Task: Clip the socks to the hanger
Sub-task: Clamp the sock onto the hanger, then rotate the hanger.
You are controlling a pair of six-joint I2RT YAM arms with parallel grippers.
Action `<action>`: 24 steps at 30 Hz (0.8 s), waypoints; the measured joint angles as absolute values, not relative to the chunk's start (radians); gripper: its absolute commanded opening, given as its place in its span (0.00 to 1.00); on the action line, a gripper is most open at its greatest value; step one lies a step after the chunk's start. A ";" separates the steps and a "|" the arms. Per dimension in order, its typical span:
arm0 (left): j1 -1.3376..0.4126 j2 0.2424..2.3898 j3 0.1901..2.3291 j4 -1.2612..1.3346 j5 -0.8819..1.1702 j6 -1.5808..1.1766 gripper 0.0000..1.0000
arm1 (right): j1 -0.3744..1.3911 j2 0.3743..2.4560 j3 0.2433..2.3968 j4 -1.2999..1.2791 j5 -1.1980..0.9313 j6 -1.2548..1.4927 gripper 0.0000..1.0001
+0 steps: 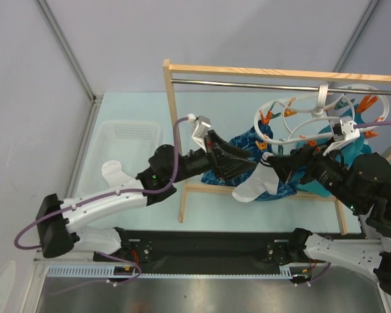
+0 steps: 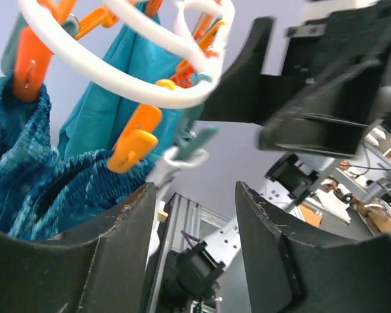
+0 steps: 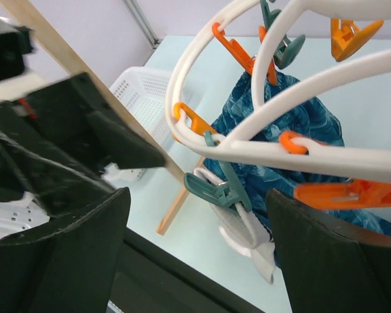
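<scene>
Pale green table top is carrying a wooden rack with a metal rail running across its top. A white basket is sitting on the table to the left of the rack.

The hanger is hanging by its hook from the rail, its two white rings tilting down toward the left. A blue patterned cloth and a teal garment are hanging from its clips.

The left gripper is reaching in under the left side of the hanger with its jaws standing partly apart and nothing showing between them. The right gripper is pointing in from the right, jaws spread wide, also gripping nothing. Both are hovering just beside the lower ring, tips close to each other.

One sock is dangling from the near left part of the hanger, between the two grippers, with its toe pointing left. In the right wrist view, a dark teal clip is pinching its cuff. The other sock is lying at the near end of the basket, partly under the left arm.

Orange clips are hanging around both rings.
</scene>
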State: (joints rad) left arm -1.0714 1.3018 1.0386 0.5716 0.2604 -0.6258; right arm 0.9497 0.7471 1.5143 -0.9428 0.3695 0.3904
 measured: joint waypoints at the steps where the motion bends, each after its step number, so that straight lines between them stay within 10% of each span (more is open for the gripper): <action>1: -1.071 1.274 1.025 0.564 0.257 -0.625 0.57 | 0.950 0.745 1.517 -0.952 0.370 0.390 0.91; 10: -1.272 1.178 1.102 0.403 0.146 -0.540 0.46 | 0.950 0.721 1.519 -1.052 0.337 0.392 0.88; 24: -1.458 1.715 1.397 0.258 -0.120 -0.403 0.60 | 0.950 0.605 1.728 -1.150 0.333 0.438 0.83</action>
State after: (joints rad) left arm -1.4582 1.7149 1.3968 0.2584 -0.1200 -0.4026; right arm 0.9497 0.6052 1.7279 -1.1503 0.3328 0.4377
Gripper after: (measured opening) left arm 0.584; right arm 0.835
